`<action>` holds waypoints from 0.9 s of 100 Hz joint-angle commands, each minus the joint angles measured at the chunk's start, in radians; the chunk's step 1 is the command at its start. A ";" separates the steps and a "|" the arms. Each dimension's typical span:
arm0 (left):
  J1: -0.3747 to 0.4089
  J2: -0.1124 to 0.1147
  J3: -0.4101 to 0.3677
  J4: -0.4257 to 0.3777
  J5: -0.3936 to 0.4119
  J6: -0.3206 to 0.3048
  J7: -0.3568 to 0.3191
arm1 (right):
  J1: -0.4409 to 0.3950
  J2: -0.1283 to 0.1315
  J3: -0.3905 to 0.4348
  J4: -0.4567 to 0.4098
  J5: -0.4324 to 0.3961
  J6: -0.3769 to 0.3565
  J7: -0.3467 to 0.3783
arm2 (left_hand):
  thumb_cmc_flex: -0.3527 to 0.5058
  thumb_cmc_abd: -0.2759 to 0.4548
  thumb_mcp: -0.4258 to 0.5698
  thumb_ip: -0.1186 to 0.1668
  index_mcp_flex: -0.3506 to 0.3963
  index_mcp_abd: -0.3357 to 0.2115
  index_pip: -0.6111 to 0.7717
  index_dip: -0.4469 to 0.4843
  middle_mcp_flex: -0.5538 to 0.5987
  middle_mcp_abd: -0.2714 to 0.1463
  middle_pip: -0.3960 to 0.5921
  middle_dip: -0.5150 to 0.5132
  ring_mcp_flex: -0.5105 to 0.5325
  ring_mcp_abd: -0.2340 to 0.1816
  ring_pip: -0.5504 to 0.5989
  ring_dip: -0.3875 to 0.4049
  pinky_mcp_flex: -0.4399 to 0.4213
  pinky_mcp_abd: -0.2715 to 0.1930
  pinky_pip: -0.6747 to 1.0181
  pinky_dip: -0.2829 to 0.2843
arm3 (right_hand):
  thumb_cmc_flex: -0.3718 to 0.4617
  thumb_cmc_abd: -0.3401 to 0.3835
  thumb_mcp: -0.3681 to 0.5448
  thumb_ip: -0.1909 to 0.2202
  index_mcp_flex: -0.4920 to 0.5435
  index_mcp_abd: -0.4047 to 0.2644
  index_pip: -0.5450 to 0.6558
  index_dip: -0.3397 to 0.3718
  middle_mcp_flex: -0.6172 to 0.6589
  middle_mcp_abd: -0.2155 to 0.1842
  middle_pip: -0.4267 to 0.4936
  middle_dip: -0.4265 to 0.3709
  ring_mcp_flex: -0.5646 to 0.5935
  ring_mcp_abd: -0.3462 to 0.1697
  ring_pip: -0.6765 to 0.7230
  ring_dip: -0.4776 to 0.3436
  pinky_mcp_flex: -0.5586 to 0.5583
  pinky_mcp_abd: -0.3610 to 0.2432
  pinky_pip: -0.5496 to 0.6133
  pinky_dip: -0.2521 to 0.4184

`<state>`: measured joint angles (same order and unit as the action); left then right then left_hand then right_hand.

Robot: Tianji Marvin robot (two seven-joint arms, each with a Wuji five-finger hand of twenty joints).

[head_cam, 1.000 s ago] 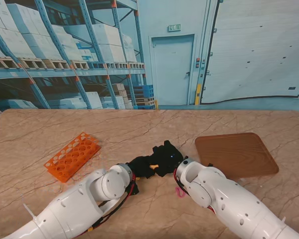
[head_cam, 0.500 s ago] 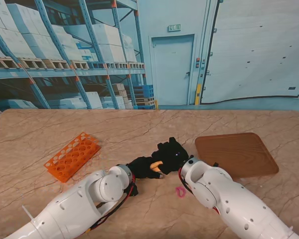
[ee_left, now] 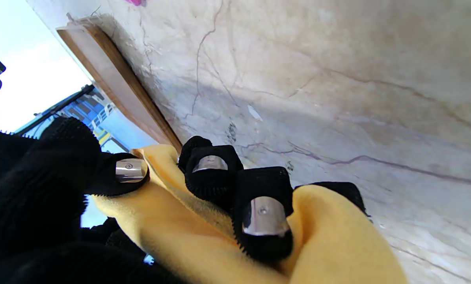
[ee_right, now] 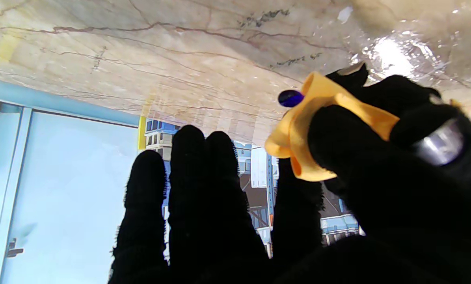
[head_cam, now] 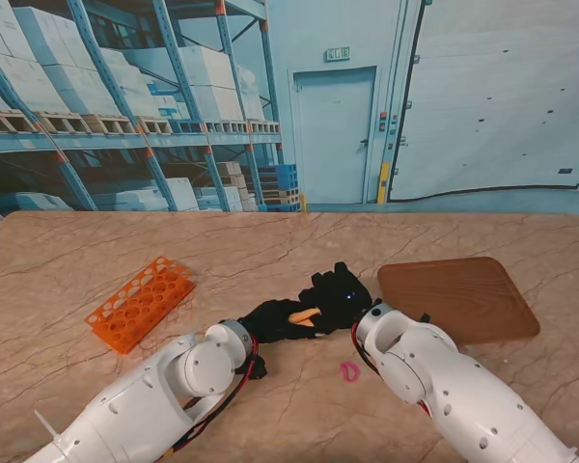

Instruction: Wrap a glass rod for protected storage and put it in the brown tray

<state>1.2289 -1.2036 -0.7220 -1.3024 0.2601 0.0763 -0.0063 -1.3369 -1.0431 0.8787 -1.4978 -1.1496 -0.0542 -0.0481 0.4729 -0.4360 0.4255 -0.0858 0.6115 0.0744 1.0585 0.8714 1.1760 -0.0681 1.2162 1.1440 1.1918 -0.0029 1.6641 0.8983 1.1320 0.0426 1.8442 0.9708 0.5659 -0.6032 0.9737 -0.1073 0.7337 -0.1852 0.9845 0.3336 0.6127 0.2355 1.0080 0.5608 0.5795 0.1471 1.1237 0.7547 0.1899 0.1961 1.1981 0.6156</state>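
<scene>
Yellow cloth [ee_right: 322, 118] pinched against a black-gloved right hand [ee_right: 377, 189], blue rod tip [ee_right: 291, 98] poking out, marble counter [ee_right: 160, 51] beyond.

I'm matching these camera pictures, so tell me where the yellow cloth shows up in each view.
Stand view: yellow cloth is a small sliver between the two black hands, left of the brown tray.
Left wrist view: yellow cloth fills the foreground, fingers closed on it.
Right wrist view, bunched against fingers.
Shared landmark: marble table.
</scene>
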 commanded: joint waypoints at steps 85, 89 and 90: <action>0.053 -0.009 -0.064 -0.064 -0.042 -0.021 0.045 | -0.051 0.009 0.050 -0.020 -0.025 0.002 0.010 | 0.301 0.261 -0.080 -0.009 0.006 -0.037 -0.008 -0.182 0.009 0.006 0.008 0.023 0.077 0.063 0.102 0.042 -0.010 -0.016 0.250 0.030 | 0.004 0.001 -0.031 -0.026 -0.001 -0.049 0.004 0.031 -0.021 0.006 -0.056 -0.027 -0.015 -0.001 -0.063 -0.025 -0.027 0.008 -0.022 0.033; 0.055 -0.010 -0.066 -0.065 -0.041 -0.025 0.052 | -0.058 0.009 0.059 -0.027 -0.027 -0.001 0.009 | 0.324 0.242 -0.063 -0.015 0.011 -0.047 0.003 -0.199 0.018 -0.004 0.012 0.022 0.078 0.061 0.106 0.040 -0.010 -0.015 0.250 0.033 | -0.007 -0.007 -0.030 -0.023 -0.009 -0.035 0.001 0.029 -0.024 0.006 -0.056 -0.027 -0.018 -0.001 -0.064 -0.025 -0.027 0.008 -0.022 0.033; 0.056 -0.010 -0.067 -0.066 -0.041 -0.026 0.053 | -0.060 0.009 0.062 -0.030 -0.027 -0.002 0.009 | 0.336 0.242 -0.071 -0.020 0.011 -0.048 0.013 -0.213 0.021 -0.005 0.014 0.021 0.078 0.062 0.109 0.037 -0.010 -0.013 0.250 0.034 | -0.010 -0.008 -0.030 -0.022 -0.011 -0.033 0.000 0.028 -0.025 0.006 -0.056 -0.027 -0.018 -0.001 -0.064 -0.025 -0.027 0.008 -0.022 0.033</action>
<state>1.2755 -1.2069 -0.7850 -1.3575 0.2150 0.0618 0.0350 -1.3799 -1.0332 0.9265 -1.5098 -1.1715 -0.0480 -0.0370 0.7537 -0.1604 0.3153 -0.0778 0.6254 0.0763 1.0210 0.6967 1.1688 -0.0295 1.2059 1.1551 1.1918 0.0415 1.6641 0.9140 1.1303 0.0841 1.8467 0.9832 0.5478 -0.6121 0.9574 -0.1026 0.7340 -0.2401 0.9755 0.3727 0.5848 0.2373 0.9577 0.5391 0.5688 0.1469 1.0726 0.7410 0.1768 0.1964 1.1806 0.6254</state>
